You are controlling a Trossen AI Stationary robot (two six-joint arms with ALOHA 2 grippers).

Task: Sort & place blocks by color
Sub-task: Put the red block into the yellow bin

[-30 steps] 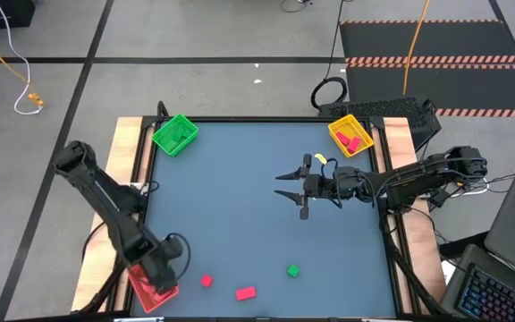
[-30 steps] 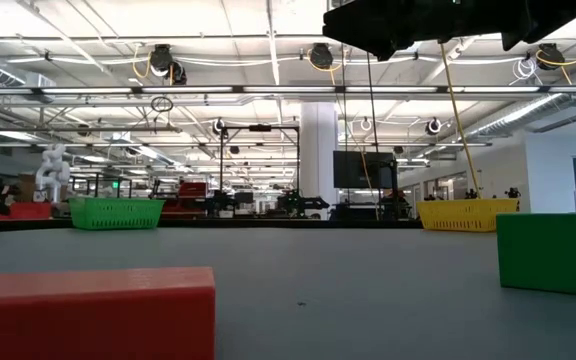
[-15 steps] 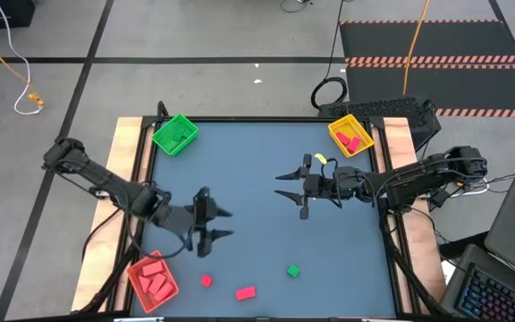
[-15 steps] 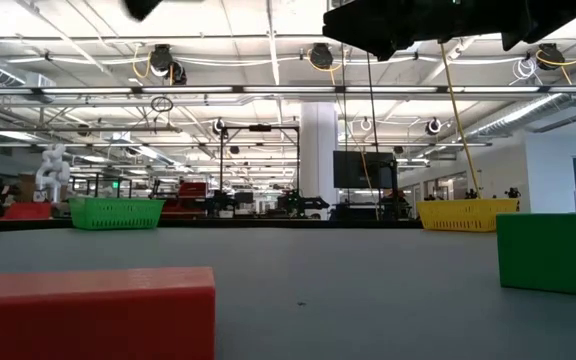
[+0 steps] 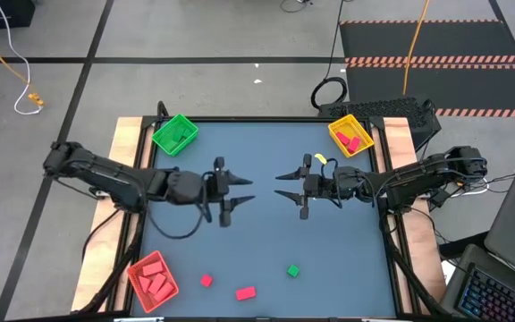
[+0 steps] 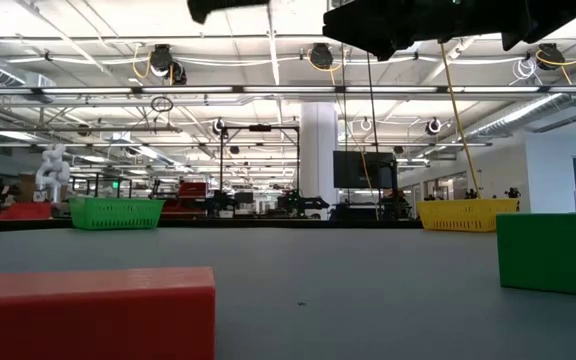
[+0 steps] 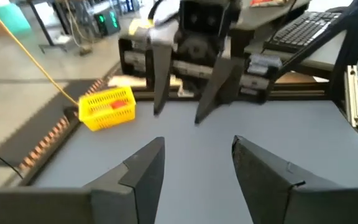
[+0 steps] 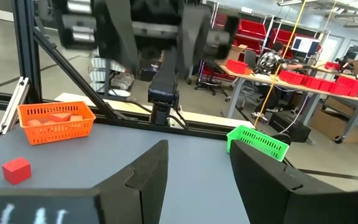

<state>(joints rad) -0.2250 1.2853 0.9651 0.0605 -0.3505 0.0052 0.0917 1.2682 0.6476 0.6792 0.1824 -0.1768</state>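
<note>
Three blocks left loose near the table's front edge: a small red cube, a red bar and a green cube. Not sorted yet, by the look of it.

Left gripper up over the middle of the dark mat, jaws apart, nothing between them. Right gripper facing it, close by, jaws apart too, empty.

Green tray at the back left corner, yellow tray at the back right with red pieces inside, red tray at the front left holding red blocks.

Wooden strips along both table sides. Big workshop behind, with ceiling lights, shelves and a person sitting at a desk.
</note>
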